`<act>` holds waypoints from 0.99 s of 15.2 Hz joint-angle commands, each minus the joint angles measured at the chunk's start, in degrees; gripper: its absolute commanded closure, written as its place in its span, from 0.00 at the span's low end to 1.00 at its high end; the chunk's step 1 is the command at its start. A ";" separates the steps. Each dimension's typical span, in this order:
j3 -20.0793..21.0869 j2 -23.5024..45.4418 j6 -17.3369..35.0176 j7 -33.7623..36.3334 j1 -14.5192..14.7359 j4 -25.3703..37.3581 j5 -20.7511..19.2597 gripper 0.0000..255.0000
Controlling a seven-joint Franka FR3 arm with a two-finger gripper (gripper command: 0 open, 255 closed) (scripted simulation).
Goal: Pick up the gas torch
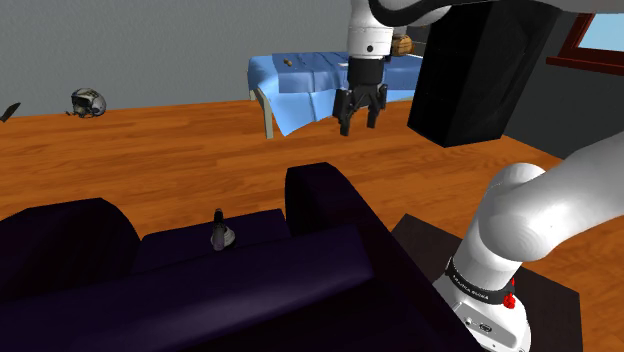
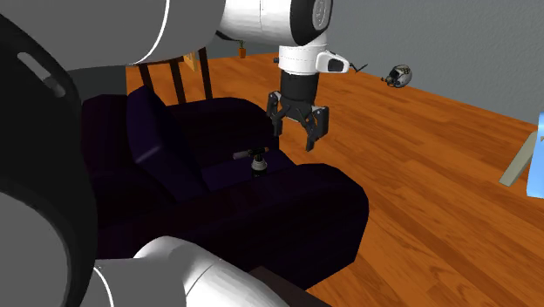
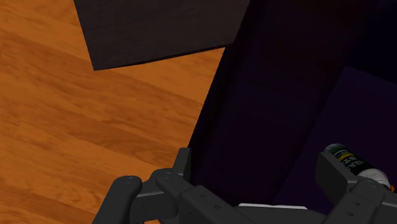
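Dark purple armchair [image 1: 330, 265] nearest stand. Gas torch [image 1: 219, 232] stands on seat cushion, between armrests. Tool [image 1: 360, 108] hangs above chair, fingers apart, clasping nothing. Wrist view: torch just beside one finger [image 3: 331, 172], not gripped. Beyond: wooden floor [image 1: 150, 160], blue-covered desk [image 1: 300, 75], helmet [image 1: 88, 101] on floor near grey wall [image 1: 150, 40].

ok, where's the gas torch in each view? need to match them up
Shoulder view: gas torch on the dark armchair seat, lower centre-left.
Second exterior view: torch on the seat, mid-picture, just lower-left of the gripper.
Wrist view: torch on the seat, just past one finger.
Shared landmark: the armchair.
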 commanded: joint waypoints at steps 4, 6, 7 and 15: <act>4.76 5.94 6.41 7.32 0.90 -0.22 2.61 0.00; 6.67 8.98 9.06 10.25 1.20 0.25 3.35 0.00; 7.60 10.60 10.37 11.72 1.34 0.62 3.63 0.00; 14.31 25.63 19.76 23.88 2.02 6.51 3.19 0.00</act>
